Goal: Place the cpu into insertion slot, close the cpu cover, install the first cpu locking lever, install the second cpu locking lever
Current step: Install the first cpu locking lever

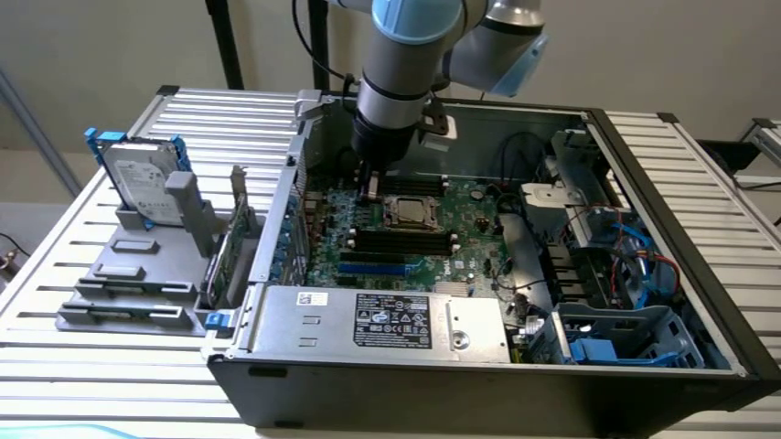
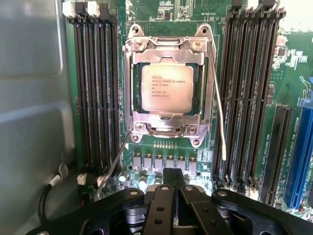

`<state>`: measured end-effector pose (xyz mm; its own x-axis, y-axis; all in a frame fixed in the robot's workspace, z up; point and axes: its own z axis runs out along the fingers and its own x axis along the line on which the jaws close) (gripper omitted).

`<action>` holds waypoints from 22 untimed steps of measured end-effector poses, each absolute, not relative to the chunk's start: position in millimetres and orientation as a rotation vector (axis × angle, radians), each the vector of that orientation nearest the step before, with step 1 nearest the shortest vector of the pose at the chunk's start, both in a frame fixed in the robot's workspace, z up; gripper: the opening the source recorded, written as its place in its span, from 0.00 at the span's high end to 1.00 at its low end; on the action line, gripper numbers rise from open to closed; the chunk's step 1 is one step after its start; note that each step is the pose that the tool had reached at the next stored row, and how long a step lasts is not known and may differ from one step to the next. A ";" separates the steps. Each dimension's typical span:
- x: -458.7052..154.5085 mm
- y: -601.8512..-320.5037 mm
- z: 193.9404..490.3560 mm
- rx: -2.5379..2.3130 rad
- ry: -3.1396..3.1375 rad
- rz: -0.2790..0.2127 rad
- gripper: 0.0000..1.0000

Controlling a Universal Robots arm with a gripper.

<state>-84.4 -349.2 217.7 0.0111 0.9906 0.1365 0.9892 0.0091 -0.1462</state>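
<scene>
A plain cream wall point(image 1: 110, 41) stands behind a ribbed silvery metal desk point(image 1: 98, 375), two black upright posts point(image 1: 225, 46) rising against it under soft, even light.

Silvery-beige cpu point(image 2: 167, 88) with dark print, silvery cover point(image 2: 128, 84), green board point(image 2: 293, 93) — black memory slots point(image 2: 95, 93) and 1 blue slot point(image 2: 299, 156).

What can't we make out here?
- Print on the cpu: too small, wrist view.
- Insertion slot contacts: hidden under cpu and cpu cover, wrist view.
- Circuit board beneath the gripper: covered by it, wrist view.
- Power supply label text: too small, exterior view.
</scene>
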 end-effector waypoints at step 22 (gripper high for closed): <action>-91.8 -349.3 237.2 -2.154 -1.858 -0.129 0.89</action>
<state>-91.8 -349.3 237.2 0.1625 0.9529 0.2562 0.9791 -0.1236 -0.1612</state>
